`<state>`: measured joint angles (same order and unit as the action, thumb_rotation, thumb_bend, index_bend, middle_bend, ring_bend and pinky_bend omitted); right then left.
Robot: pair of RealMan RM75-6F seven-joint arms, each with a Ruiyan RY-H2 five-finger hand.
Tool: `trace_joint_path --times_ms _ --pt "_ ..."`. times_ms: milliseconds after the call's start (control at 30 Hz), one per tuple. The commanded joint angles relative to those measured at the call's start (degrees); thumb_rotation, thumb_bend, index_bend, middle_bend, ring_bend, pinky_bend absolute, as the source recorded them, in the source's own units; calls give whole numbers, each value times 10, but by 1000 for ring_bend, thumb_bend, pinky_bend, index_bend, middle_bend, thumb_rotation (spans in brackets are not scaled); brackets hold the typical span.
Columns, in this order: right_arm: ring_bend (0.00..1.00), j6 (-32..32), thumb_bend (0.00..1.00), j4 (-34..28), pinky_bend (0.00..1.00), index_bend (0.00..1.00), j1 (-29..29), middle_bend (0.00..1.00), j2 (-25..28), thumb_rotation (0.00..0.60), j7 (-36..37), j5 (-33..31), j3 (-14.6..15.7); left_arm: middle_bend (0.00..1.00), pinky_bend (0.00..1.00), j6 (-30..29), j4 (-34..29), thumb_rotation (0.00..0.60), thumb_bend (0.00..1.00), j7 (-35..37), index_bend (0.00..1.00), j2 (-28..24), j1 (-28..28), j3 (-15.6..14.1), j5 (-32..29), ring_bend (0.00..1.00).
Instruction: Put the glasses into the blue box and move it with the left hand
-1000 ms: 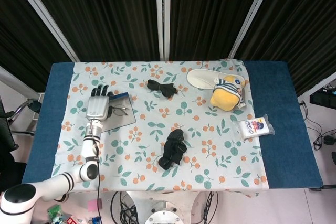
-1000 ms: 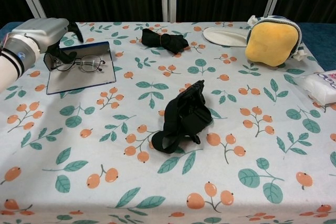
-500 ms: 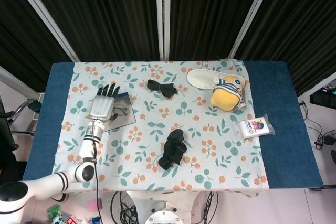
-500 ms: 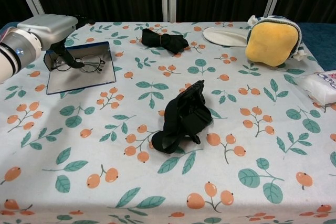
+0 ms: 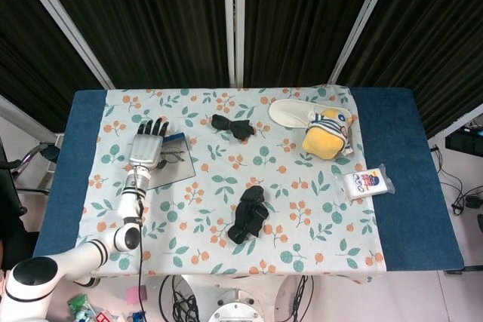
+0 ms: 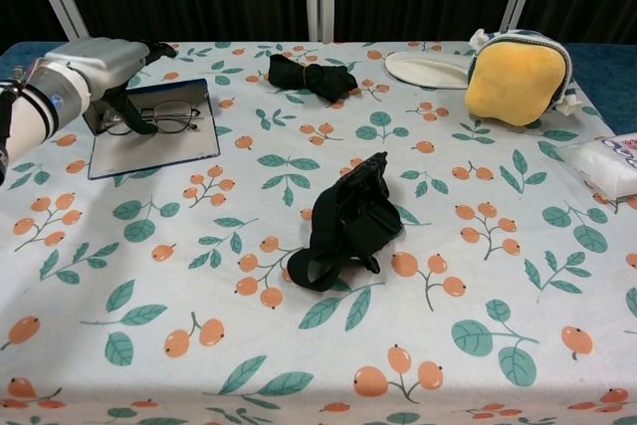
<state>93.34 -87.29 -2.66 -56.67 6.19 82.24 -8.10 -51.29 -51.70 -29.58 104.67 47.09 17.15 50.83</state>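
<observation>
Chest view: my left hand [image 6: 95, 65] is hovering over the far left of the blue box [image 6: 149, 143], fingers spread, holding nothing. The glasses [image 6: 159, 118] are lying inside it.

The left hand [image 5: 146, 150] has moved slightly further in over the blue box [image 6: 151, 131] in the last second. Its fingers [image 5: 155, 127], slightly curled a second ago, are now spread above the box's far edge, beside the glasses [image 6: 159, 118].
</observation>
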Motion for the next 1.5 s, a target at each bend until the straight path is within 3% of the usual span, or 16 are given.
trace_joint_path --times_ms 33,367,533,633,800,900,1033,1200,1500 --pt "0 1 199 -3 0 0 0 0 2 600 -2 2 0 0 114 2 42 600 161 9 3 14 11 15 -8 21" --pt "0 -3 198 -16 0 0 4 0 4 600 -14 2 0 0 113 10 119 600 159 21 4 31 24 36 -19 20" --pt "0 1 198 -21 0 0 4 0 7 600 -22 7 0 0 113 9 115 600 160 31 3 31 21 38 -16 20" --pt "0 -1 198 -22 0 0 5 0 7 600 -22 3 -2 0 113 -13 65 600 159 50 4 14 8 35 2 21" --pt "0 -8 199 -15 0 0 7 0 4 600 -20 -3 -2 0 113 -59 -109 600 158 64 10 -58 -35 10 46 21" --pt "0 -12 198 -11 0 0 9 0 1 600 -17 -5 -2 0 114 -73 -208 600 156 57 18 -102 -61 -16 62 21" --pt "0 -17 199 -5 0 0 11 0 -3 600 -16 -5 -1 0 115 -90 -293 600 149 43 75 -139 -89 -55 82 21" --pt "0 -18 199 -4 0 0 13 0 -7 600 -18 -2 1 0 115 -95 -324 600 147 27 124 -150 -106 -81 74 21" --pt "0 -14 198 -6 0 0 10 0 -7 600 -21 -2 2 0 114 -84 -299 600 146 21 128 -137 -107 -82 42 21"
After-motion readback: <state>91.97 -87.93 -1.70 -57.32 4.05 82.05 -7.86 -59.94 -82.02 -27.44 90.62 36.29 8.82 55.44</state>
